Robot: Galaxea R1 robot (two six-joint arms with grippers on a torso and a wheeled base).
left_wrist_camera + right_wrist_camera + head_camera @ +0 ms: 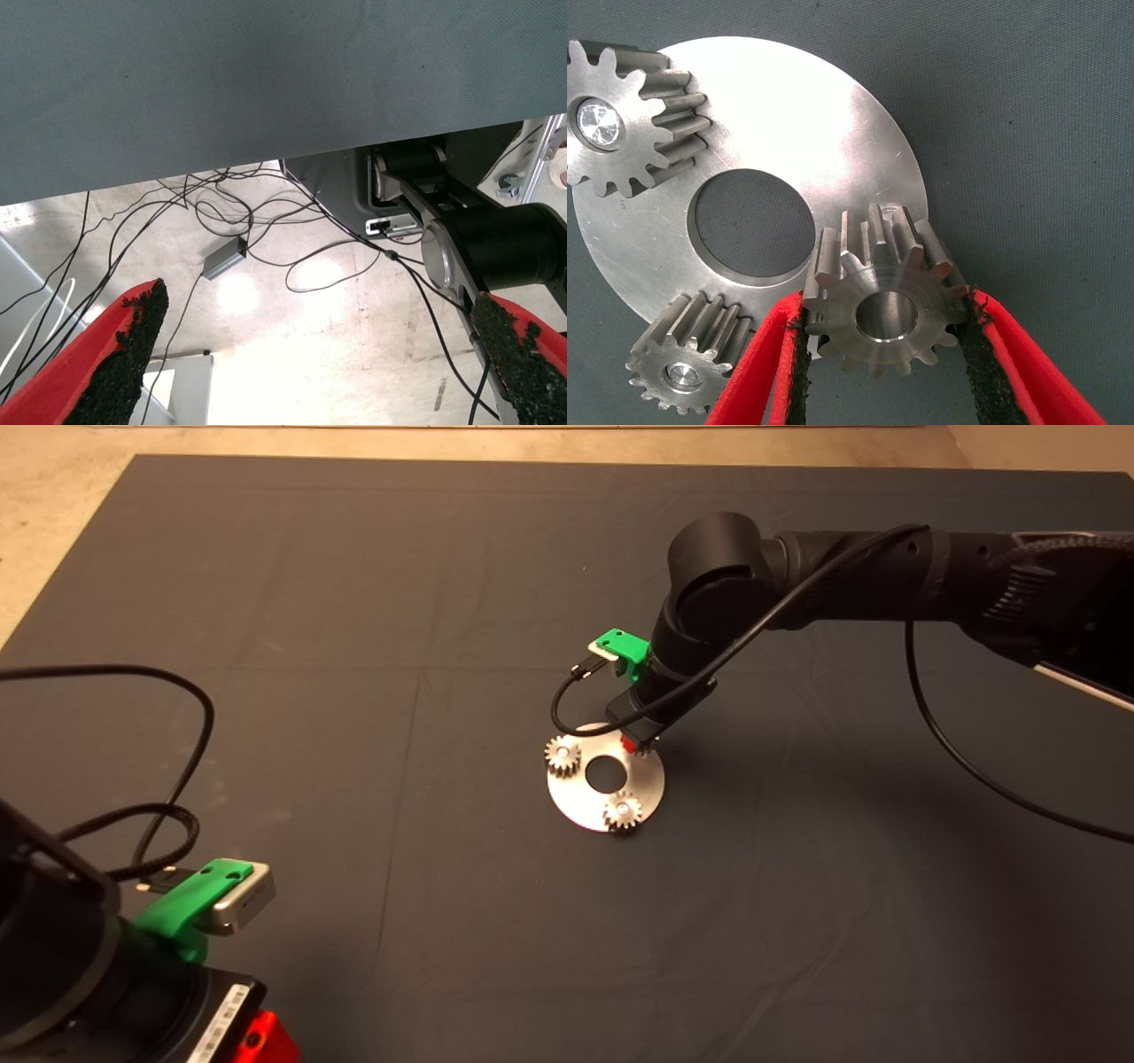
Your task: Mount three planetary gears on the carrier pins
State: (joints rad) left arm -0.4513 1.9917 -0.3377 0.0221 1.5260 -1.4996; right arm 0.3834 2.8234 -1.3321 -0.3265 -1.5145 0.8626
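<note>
Dark mat (pixel 354 691) carries our disc (pixel 580 802), 2 gears (pixel 563 755) seated. Our right hand (pixel 881 354) grips gear 3 (pixel 881 297) at the disc's edge. Our left hand (pixel 310 354) waits, fingers wide.

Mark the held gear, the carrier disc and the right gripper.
held gear (pixel 883 301), right wrist view, top face beside its bore.
carrier disc (pixel 806 115), right wrist view, bare shiny face.
right gripper (pixel 883 354), right wrist view, midway between fingertips.

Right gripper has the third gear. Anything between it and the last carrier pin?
Nothing visible blocks it. The right gripper holds the third gear at the carrier disc edge; the other two gears sit on their pins, apart from it. The last pin itself is hidden under the held gear. The left gripper is parked off the mat.
</note>
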